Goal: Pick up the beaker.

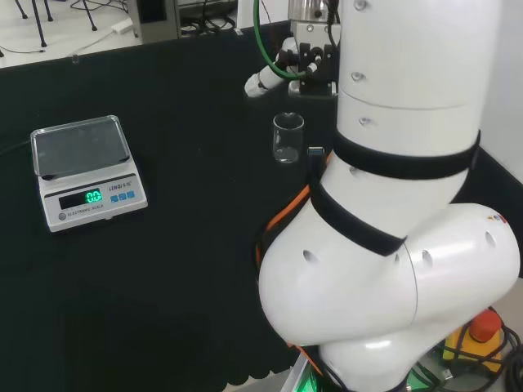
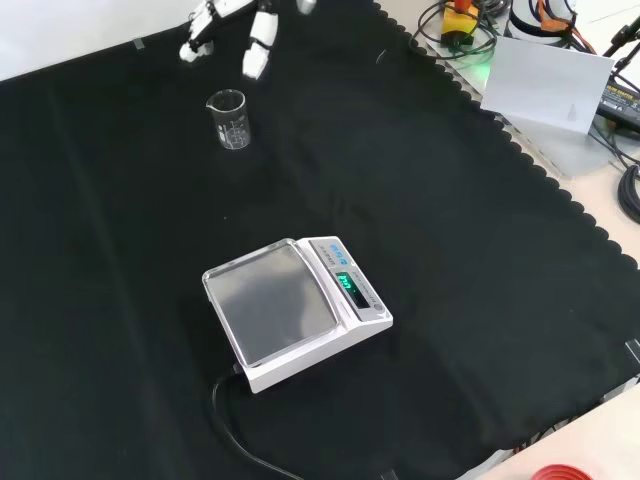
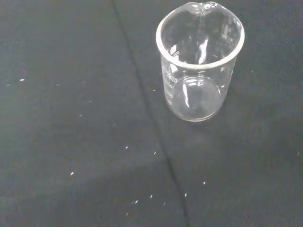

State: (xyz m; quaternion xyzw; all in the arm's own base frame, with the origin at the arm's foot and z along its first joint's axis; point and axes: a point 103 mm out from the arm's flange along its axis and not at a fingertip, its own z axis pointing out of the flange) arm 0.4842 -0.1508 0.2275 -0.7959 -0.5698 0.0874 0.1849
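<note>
Above beaker [image 2: 229,118], hand [image 2: 228,22] hovers, fingers spread, touching nothing

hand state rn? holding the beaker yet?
Hand: open, fingers straight, holding nothing.
Beaker: upright on the cloth, apart from the hand.

A white scale [image 2: 295,310] with a lit green display sits on the black cloth [image 2: 480,300] — its pan bare.
</note>
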